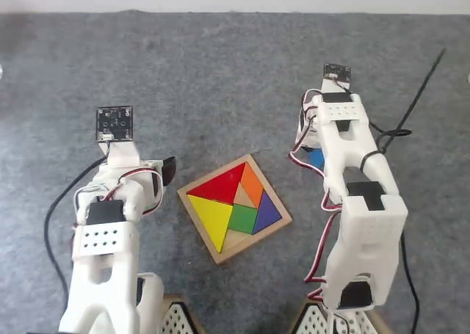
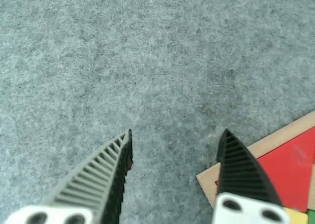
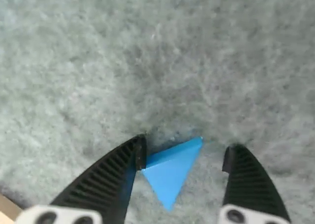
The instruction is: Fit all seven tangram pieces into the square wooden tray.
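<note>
Last piece but one, we judge: our right gripper [image 3: 189, 144], wide open, straddles the blue triangle [image 3: 170, 172], perhaps touching it. Next we pinch and carry it to the tray [image 2: 268, 145]. Our left gripper [image 2: 177, 133] gapes empty.

The light is soft and even all over the grey carpet [image 1: 220, 77]. The white arms [image 1: 360, 172] look very bright in it. Small, pale shadows sit close under them.
</note>
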### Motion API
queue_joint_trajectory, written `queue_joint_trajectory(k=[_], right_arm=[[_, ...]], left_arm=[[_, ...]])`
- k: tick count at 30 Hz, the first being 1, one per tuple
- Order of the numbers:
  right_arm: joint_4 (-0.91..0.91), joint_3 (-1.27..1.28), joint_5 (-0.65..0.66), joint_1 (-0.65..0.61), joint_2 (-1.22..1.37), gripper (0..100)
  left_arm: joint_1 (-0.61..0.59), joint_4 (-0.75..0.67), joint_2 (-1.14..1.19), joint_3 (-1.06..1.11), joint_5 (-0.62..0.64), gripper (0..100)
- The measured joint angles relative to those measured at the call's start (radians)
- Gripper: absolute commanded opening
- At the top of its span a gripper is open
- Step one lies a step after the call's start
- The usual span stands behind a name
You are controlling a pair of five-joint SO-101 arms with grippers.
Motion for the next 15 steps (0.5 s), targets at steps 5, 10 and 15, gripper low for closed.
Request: queue_joint_trajectory(k=[5,10,15], right_arm=[[0.000,0.000,0.000,0.002,0.000,20.9],[0.032,-0.015,-0.002,0.002,0.005,21.3],[0.075,-0.021,-0.002,-0.029,0.000,21.3]], left_arm=[[0.000,0.000,0.000,0.000,0.000,27],[0.000,0.000,0.000,0.000,0.000,27],[0.000,0.000,0.000,0.000,0.000,27]])
